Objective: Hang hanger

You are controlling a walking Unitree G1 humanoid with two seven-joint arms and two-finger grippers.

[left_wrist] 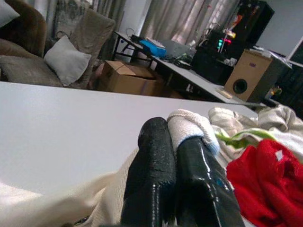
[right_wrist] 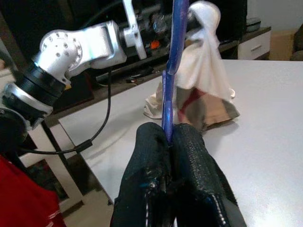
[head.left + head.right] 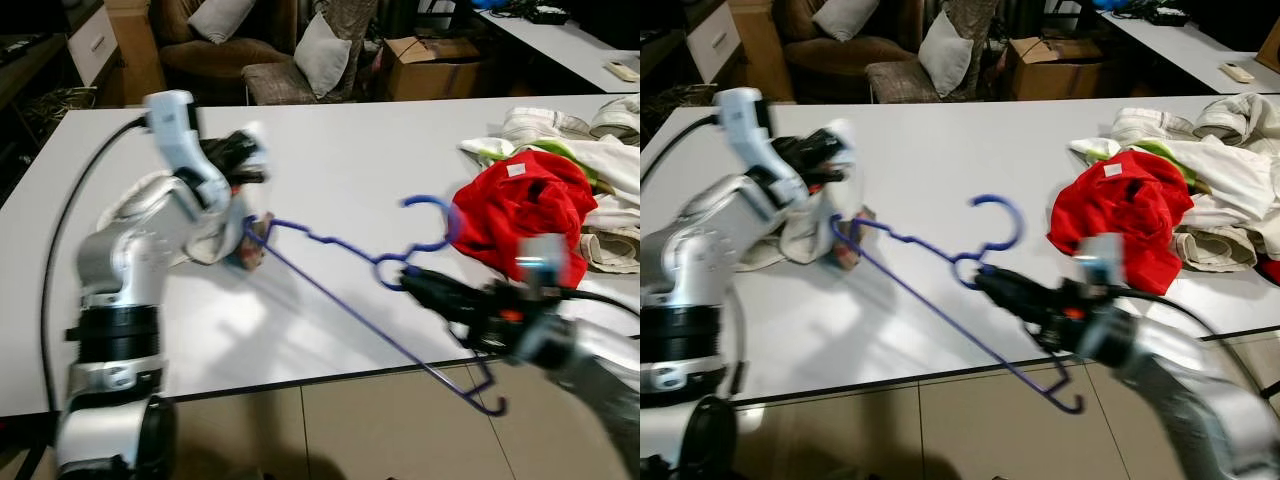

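- I judge I'm in the threading step: my right gripper (image 3: pixel 985 278) is clamped on the blue hanger (image 3: pixel 930 262) near its neck, fingers closed tight on the wire as the right wrist view shows.
- My left gripper (image 1: pixel 175 156) is closed on a fold of the cream garment (image 3: pixel 215 235), lifting it off the white bench (image 3: pixel 340 150) at my left.
- The hanger is held above the bench, between the two arms, near the front edge; its far shoulder tip is touching or just inside the lifted garment, though motion blur keeps me from saying which.
- Its long axis runs diagonally, from the garment at my left down toward my right arm, where the other shoulder end overhangs the bench edge. The hook (image 3: pixel 432 220) curls up and away from me, toward the red cloth (image 3: pixel 525 205) in the laundry pile (image 3: pixel 590 150).
- Next, I reckon, I need to push that tip further into the garment's opening while my left gripper holds the fabric up and open, keeping the wire level so it doesn't snag.
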